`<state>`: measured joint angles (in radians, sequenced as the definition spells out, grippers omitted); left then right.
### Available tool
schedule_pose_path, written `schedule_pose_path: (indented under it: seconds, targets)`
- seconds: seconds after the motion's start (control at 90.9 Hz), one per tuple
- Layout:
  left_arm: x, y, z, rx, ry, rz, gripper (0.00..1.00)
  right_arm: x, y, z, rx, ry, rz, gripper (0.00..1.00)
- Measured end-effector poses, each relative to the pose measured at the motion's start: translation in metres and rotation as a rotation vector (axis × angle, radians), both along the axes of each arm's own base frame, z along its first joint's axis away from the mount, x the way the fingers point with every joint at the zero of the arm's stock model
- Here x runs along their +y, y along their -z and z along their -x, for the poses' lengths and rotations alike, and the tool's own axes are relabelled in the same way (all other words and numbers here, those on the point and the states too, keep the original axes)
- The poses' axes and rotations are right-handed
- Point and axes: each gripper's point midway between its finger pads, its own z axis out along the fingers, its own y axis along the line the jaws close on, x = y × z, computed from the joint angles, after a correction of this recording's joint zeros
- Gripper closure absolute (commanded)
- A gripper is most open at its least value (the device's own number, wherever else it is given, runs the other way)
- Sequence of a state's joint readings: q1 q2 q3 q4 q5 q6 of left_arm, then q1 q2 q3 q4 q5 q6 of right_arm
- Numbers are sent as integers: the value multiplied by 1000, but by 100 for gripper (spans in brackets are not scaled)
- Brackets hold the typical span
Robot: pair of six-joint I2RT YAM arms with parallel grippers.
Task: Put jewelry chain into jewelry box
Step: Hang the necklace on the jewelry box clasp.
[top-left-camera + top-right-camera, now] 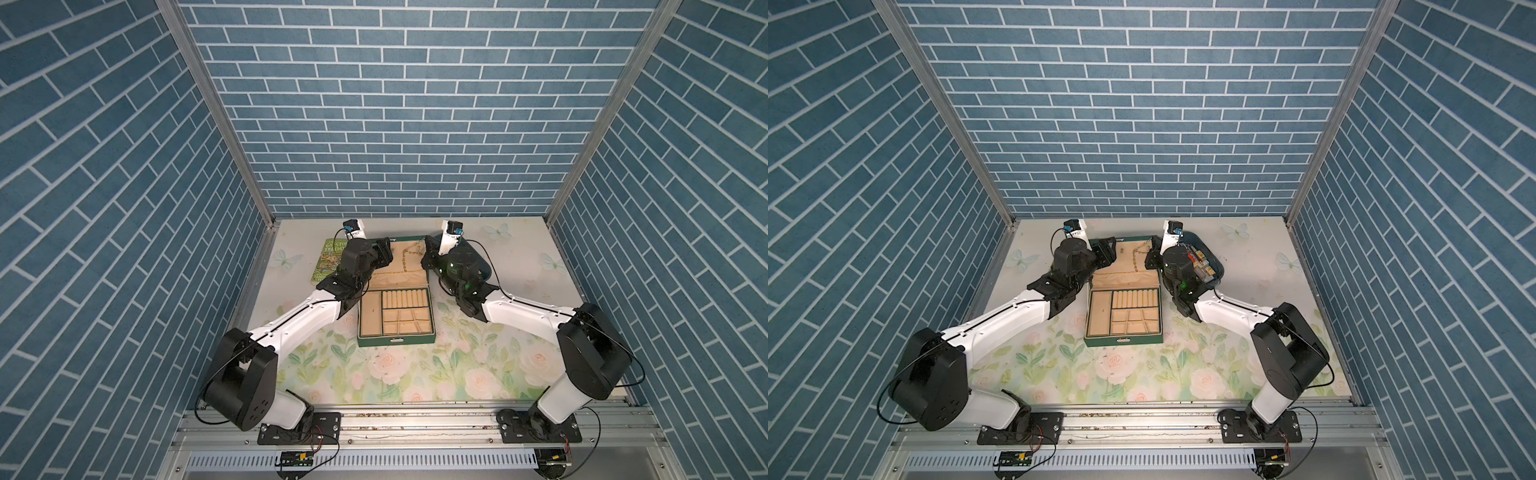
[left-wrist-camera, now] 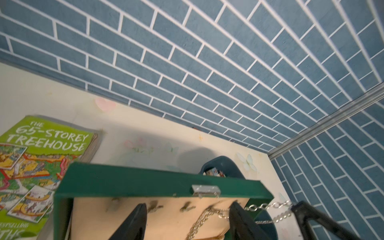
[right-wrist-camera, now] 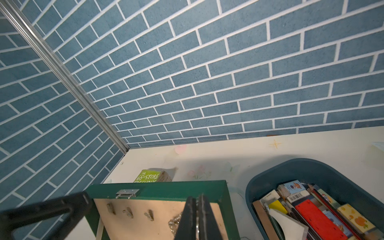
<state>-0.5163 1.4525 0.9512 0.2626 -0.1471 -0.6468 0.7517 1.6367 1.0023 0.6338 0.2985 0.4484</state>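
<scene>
The right gripper (image 3: pixel 197 209), pressed together, pinched the jewelry chain (image 2: pixel 268 205) at the raised lid of the open jewelry box (image 1: pixel 395 340). The left gripper (image 2: pixel 189 205) stood spread alongside. Placing seemed underway; next, the chain likely needed settling inside before release.

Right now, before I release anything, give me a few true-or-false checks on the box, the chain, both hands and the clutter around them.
1. The box has its lid raised. True.
2. The left hand is shut on the chain. False: its jaws stand apart, and the right hand is the one pinched shut on the chain.
3. The chain lies in one of the box's bottom compartments. False: it hangs against the inside of the lid, and the compartments look bare in both top views.
4. A green book lies beside the box on the left arm's side. True.
5. The blue tray is empty. False: it holds a pile of small items.
</scene>
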Motion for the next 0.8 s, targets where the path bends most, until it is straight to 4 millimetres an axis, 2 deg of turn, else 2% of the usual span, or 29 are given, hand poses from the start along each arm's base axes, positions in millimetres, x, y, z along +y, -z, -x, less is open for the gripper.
schedule_pose_path:
  seconds: [0.154, 0.462, 0.803]
  targets:
    - [1, 24, 8, 53, 12, -7, 36, 0, 5, 1, 10, -3, 9, 100]
    - [-5, 20, 8, 39, 40, 17, 37, 2, 14, 4, 34, -26, 21, 100]
    - [-8, 29, 8, 49, 51, 16, 38, 8, 25, 6, 70, -55, 8, 100]
